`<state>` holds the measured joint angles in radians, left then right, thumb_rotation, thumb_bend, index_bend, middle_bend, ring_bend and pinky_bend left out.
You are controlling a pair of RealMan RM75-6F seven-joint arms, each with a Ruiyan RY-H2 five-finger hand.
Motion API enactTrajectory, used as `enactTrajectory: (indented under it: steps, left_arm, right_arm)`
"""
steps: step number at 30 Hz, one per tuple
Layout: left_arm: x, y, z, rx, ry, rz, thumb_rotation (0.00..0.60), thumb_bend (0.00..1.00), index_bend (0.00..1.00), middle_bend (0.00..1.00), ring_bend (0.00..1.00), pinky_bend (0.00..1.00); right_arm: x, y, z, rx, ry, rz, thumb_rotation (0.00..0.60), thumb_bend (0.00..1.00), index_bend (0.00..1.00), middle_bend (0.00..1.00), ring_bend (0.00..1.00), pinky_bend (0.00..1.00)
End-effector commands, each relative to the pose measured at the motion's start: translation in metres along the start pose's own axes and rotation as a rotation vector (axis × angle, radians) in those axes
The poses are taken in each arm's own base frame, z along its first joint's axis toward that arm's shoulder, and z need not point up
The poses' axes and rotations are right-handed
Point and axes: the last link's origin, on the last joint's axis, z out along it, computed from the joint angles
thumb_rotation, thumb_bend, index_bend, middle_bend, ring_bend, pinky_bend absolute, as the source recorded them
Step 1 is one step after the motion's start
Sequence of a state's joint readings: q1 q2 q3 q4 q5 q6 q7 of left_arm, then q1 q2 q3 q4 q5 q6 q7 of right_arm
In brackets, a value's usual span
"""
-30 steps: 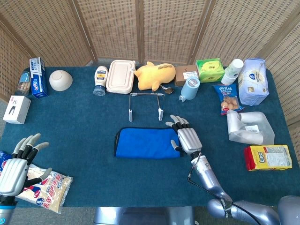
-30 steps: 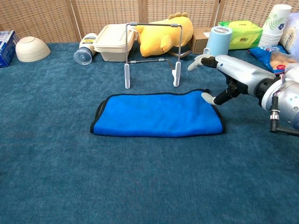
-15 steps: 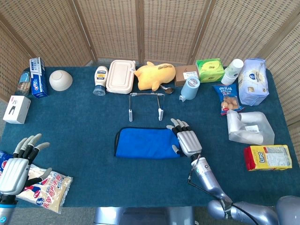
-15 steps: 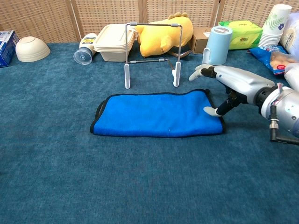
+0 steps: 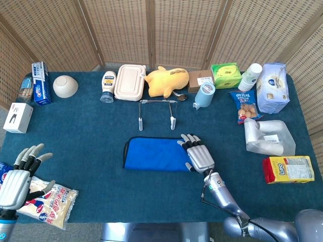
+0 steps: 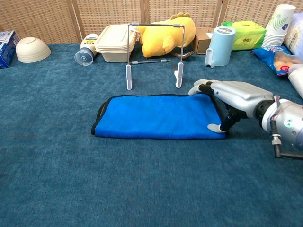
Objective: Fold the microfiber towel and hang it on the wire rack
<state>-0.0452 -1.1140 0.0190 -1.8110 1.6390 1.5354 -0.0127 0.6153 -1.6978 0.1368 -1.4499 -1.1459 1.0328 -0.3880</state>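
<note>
The head view looks steeply down from above the near edge of the table [image 5: 91, 151], facing the wicker screen [image 5: 151, 30] behind the far edge, and takes in the whole surface from the left corners to the right. The chest view sits lower and closer, but still looks down on the table, facing the same far edge and covering only the middle. Both share the blue towel [image 6: 156, 116], the wire rack [image 6: 154, 52], the yellow plush [image 5: 165, 80] and the right hand [image 6: 227, 97].

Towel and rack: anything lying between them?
Nothing; in the chest view only bare blue carpet separates the towel from the rack feet. The right hand is at the towel's right end.
</note>
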Motion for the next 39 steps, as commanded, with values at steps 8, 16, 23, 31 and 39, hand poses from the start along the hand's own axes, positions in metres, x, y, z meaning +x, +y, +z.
enactTrajectory:
  steps: [8, 16, 23, 31, 39]
  left_arm:
    - [0.001, -0.001, -0.001, -0.002, 0.003, -0.002, 0.600, 0.34, 0.20, 0.04, 0.00, 0.00]
    - [0.001, -0.001, 0.000, -0.006, 0.004, -0.001, 0.600, 0.34, 0.20, 0.04, 0.00, 0.00]
    - [0.000, -0.003, 0.001, -0.010, -0.008, 0.011, 0.600, 0.34, 0.20, 0.05, 0.00, 0.00]
    - [-0.003, -0.008, 0.015, -0.055, -0.044, 0.114, 0.600, 0.34, 0.21, 0.07, 0.00, 0.00]
    - [-0.011, -0.010, 0.039, -0.130, -0.080, 0.216, 0.600, 0.34, 0.21, 0.09, 0.00, 0.00]
  right_arm:
    - [-0.001, 0.001, -0.022, -0.011, -0.042, -0.051, 0.600, 0.28, 0.10, 0.00, 0.00, 0.00]
    - [0.017, -0.009, -0.028, 0.016, 0.007, -0.013, 0.600, 0.28, 0.10, 0.00, 0.00, 0.00]
    - [0.045, -0.009, -0.030, 0.009, 0.090, 0.048, 0.600, 0.28, 0.10, 0.00, 0.00, 0.00]
    - [0.069, 0.013, -0.048, -0.057, 0.181, 0.103, 0.600, 0.28, 0.10, 0.00, 0.00, 0.00]
    - [0.084, 0.036, -0.069, -0.123, 0.252, 0.130, 0.600, 0.28, 0.09, 0.00, 0.00, 0.00]
